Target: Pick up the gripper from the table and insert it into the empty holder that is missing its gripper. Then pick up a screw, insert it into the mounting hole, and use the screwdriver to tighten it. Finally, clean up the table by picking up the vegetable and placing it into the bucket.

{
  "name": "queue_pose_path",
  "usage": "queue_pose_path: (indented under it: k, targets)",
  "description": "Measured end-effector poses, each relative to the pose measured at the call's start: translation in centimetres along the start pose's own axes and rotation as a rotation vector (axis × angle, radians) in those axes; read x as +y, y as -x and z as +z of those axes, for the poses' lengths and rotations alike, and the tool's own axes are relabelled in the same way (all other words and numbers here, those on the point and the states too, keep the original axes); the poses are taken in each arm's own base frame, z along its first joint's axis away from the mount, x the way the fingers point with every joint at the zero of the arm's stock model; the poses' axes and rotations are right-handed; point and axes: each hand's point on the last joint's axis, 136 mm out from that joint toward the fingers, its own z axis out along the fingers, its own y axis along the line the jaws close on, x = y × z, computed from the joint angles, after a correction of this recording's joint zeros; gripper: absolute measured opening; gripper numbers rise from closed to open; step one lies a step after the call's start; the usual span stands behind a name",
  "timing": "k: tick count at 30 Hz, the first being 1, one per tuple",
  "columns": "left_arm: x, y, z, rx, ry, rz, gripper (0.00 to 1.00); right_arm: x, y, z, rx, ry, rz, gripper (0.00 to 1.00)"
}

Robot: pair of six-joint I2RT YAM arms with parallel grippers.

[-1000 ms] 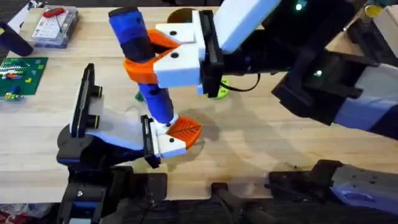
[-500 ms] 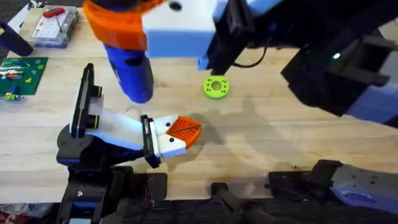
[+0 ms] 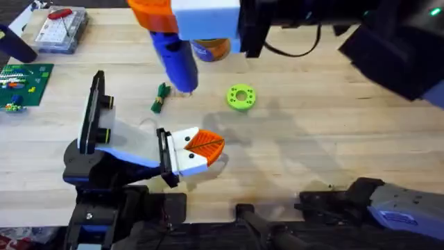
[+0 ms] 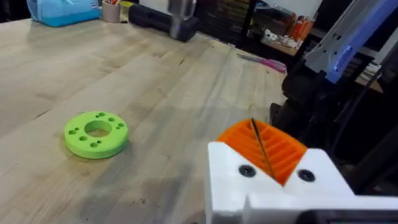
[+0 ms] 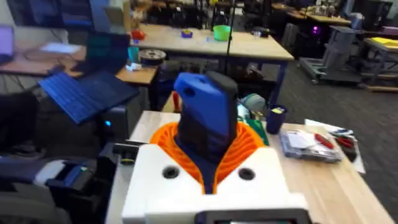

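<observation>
right hand (image 5: 205, 171): clamped on blue pen-shaped powered screwdriver (image 3: 175, 59), raised above the light wooden desk (image 3: 312, 139) | left hand (image 3: 201, 147): low near desk's front edge, fingers closed, empty | small dark-green stalk-bundle vegetable (image 3: 160, 98): on desk, near lime-green ring disc (image 3: 241, 97) | yellow-brown bucket (image 3: 210, 49): behind screwdriver

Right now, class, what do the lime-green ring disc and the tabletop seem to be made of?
Lime-green ring disc: probably matte plastic, judging by its even colour and neat round holes. Light plank tabletop: wood, smooth finish, with visible grain and plank seams.
</observation>
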Motion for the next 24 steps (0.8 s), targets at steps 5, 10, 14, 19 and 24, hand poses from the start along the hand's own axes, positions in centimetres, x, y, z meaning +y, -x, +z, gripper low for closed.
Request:
queue_pose_path:
  k: [5, 10, 14, 19, 24]
  targets:
    - [0.0, 0.0, 0.0, 0.0, 0.0, 0.0, 0.019, -1.5, -1.5, -0.6, 0.093, -0.069, -0.067, 0.05]
    - [0.0, 0.0, 0.0, 0.0, 0.0, 0.0, 0.019, -3.6, -3.9, -1.4, 0.208, -0.183, -0.17, 0.051]
    - [0.0, 0.0, 0.0, 0.0, 0.0, 0.0, 0.019, -5.6, -5.9, -2.4, 0.329, -0.288, -0.28, 0.05]
    - [0.0, 0.0, 0.0, 0.0, 0.0, 0.0, 0.019, -8.0, -7.9, -4.4, 0.491, -0.403, -0.405, 0.051]
    - [0.0, 0.0, 0.0, 0.0, 0.0, 0.0, 0.019, -10.1, -9.2, -6.7, 0.624, -0.489, -0.503, 0.051]
